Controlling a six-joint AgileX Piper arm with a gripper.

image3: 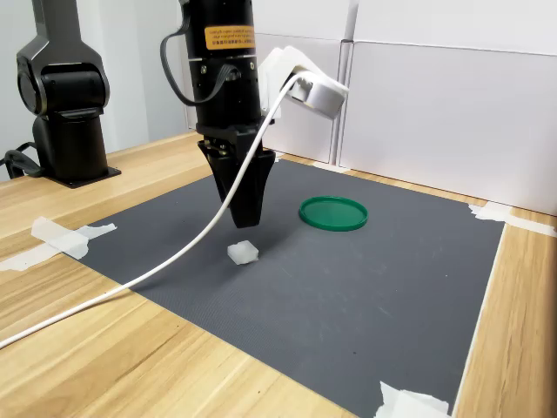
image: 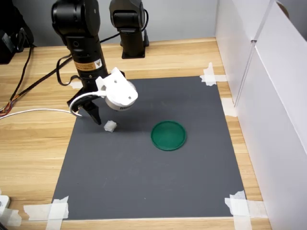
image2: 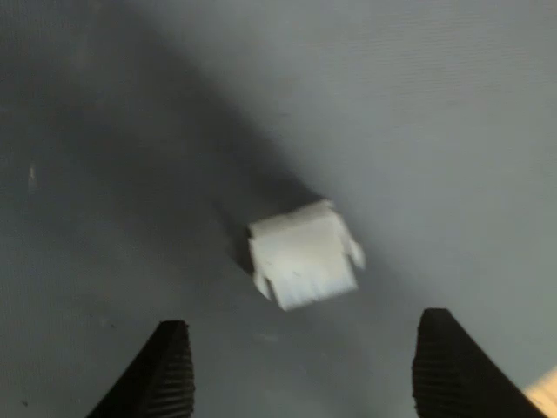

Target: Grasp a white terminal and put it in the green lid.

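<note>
Item: white terminal [image2: 303,254]. Lies loose on the dark mat [image: 144,182], just ahead of the fingers [image2: 170,370] and between their lines; untouched.

Item: gripper [image2: 300,370]. Fingers spread wide, holding nothing, tips hovering low over the mat in both exterior views.

Item: green lid [image: 168,135]. Empty, flat on the mat, well apart from the fingers, beyond the terminal toward the first exterior view's right.

Item: worktop [image: 33,143]. Wooden, mat taped at corners.

Risk: terminal sits skewed to the fingers; closing may pinch a corner and flick it aside. A white cable [image3: 130,283] trails near.
</note>
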